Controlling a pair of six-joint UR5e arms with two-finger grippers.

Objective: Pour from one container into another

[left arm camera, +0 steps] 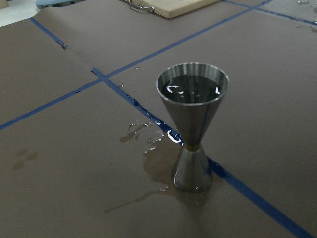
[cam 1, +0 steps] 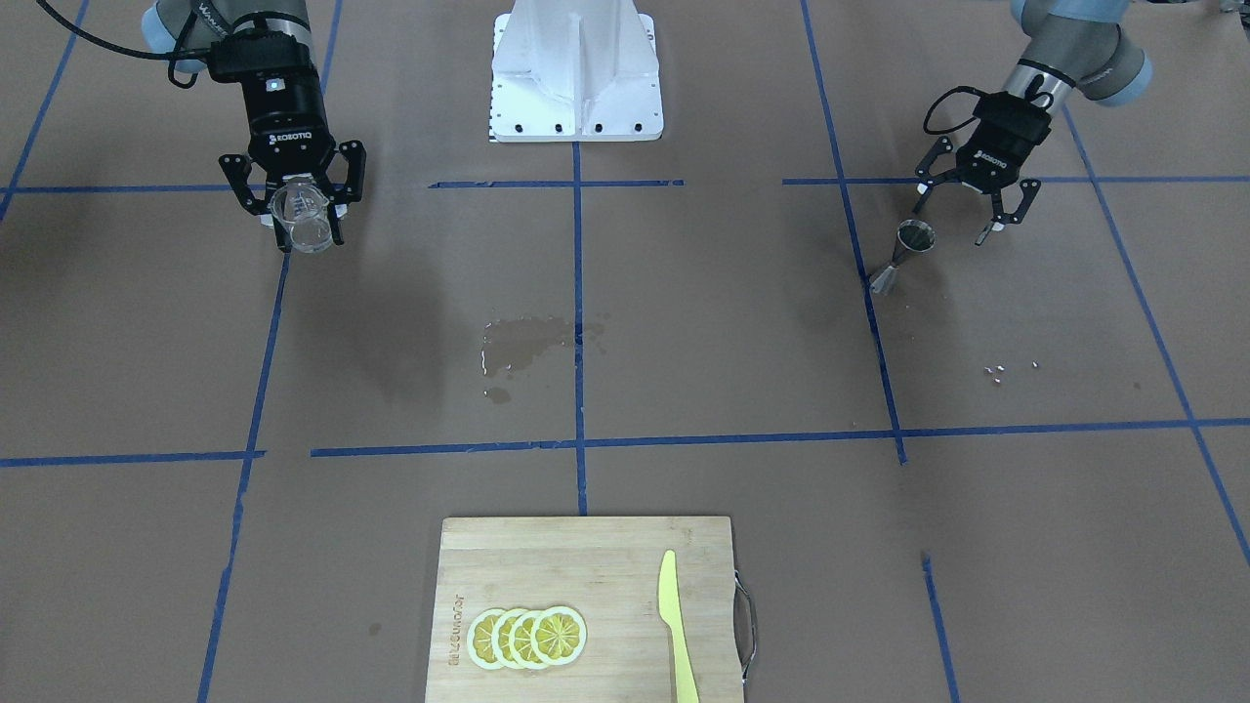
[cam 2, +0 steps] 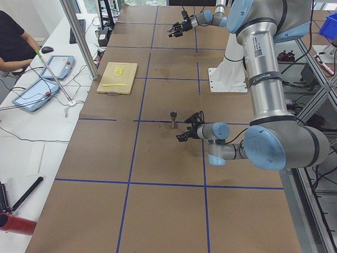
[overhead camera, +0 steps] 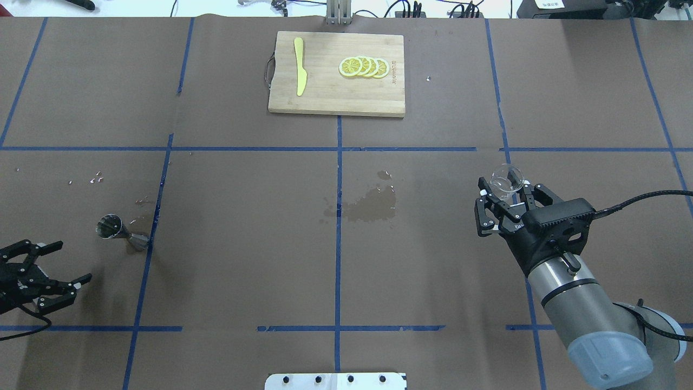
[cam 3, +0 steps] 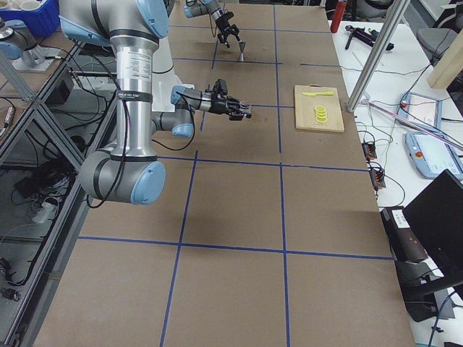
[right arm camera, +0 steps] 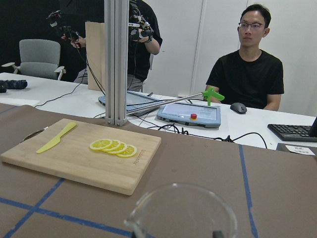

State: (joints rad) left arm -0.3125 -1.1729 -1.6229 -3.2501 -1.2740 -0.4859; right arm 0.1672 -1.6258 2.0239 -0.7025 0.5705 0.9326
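Glass tumbler [cam 1: 303, 220] sat pinched in my right jaws, held above the surface [cam 1: 684, 342]. My left jaws hung spread near the filled jigger [cam 1: 903, 256], which stood upright in a small puddle [left arm camera: 153, 167].

The clear glass tumbler [overhead camera: 507, 177] is up off the table [overhead camera: 243, 260], clamped between the fingers of the right gripper [overhead camera: 508, 188] on the robot's right side, and it looks empty, with a small pouring lip showing on its rim in the wrist view. Over on the left, the silver jigger [left arm camera: 193, 124] stands upright on a blue tape line [left arm camera: 237, 183], narrow waist, wider cone on top. That upper cup is full of liquid, and a small puddle [left arm camera: 157, 166] is spread around its base
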